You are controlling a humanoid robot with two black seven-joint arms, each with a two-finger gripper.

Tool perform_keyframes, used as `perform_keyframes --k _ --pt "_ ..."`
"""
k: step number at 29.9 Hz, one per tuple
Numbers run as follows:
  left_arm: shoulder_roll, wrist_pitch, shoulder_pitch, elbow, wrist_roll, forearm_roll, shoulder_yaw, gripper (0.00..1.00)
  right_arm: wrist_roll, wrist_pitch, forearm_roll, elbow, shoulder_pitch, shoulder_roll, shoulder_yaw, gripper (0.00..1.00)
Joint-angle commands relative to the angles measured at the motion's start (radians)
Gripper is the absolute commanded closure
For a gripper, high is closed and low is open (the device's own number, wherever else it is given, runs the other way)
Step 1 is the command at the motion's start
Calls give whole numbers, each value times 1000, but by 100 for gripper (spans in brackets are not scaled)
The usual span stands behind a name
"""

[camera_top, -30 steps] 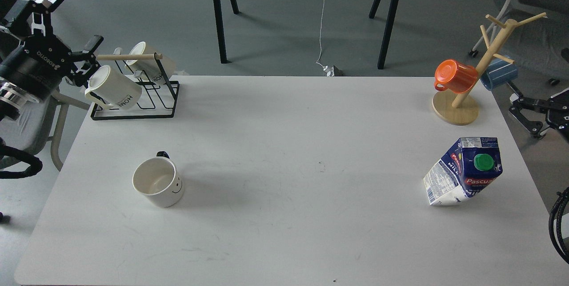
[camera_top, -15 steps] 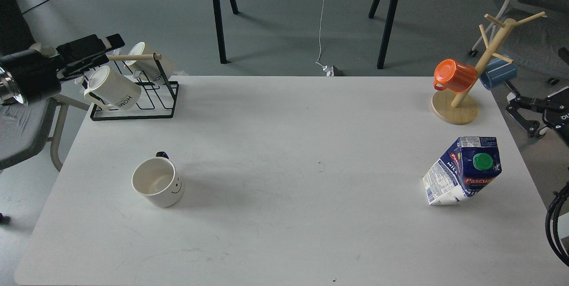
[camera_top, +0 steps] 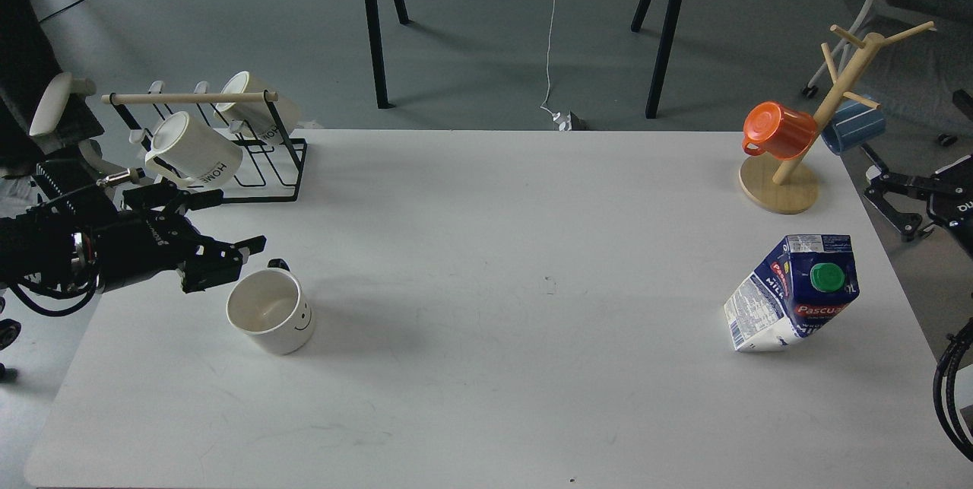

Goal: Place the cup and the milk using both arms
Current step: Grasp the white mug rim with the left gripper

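A flat, matte white table (camera_top: 486, 192) with rounded corners fills most of the view. On its far left corner stands a black wire rack (camera_top: 228, 169) with a round wooden bar, holding two smooth cream mugs (camera_top: 199, 152) tilted on their sides. On the far right corner a pale wooden tree (camera_top: 825, 112) rises slanted from a round disc base, with a glossy orange cup (camera_top: 779, 130) and a blue cup (camera_top: 855, 126) hung on its pegs. The milk (camera_top: 794, 295), a boxy dark blue and white carton with a green round cap, stands near the right edge. The cup (camera_top: 270, 310), a white glazed mug with a small smiley face, sits upright near the left edge, its mouth facing up. The left gripper (camera_top: 224, 259), black and angular, hangs just beside the cup's rim with its fingers spread and nothing between them. The right gripper (camera_top: 901, 207) is off the table's right edge, fingers apart and empty, well apart from the milk.
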Motion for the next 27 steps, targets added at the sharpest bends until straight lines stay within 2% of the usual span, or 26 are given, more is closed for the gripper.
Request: perform_keyframes --k 1,7,12,19,23,26,27 --pt "-2 -3 28 16 0 2 9 3 0 0 0 2 -5 0 0 4" --pt "-63 -6 45 103 0 2 18 3 0 0 0 2 -11 0 0 4" --pt "-99 -14 45 129 0 2 20 3 0 0 2 2 -16 0 1 4" --pt "-163 -58 45 230 0 2 27 4 1 0 2 3 -26 0 1 4" --pt "-183 -60 44 243 0 0 52 5 1 0 2 2 -26 0 1 4" --pt "-189 -59 44 244 0 0 54 8 1 0 2 2 -26 0 1 4" --pt "-197 -59 44 249 0 0 54 12 1 0 2 2 -26 0 1 4"
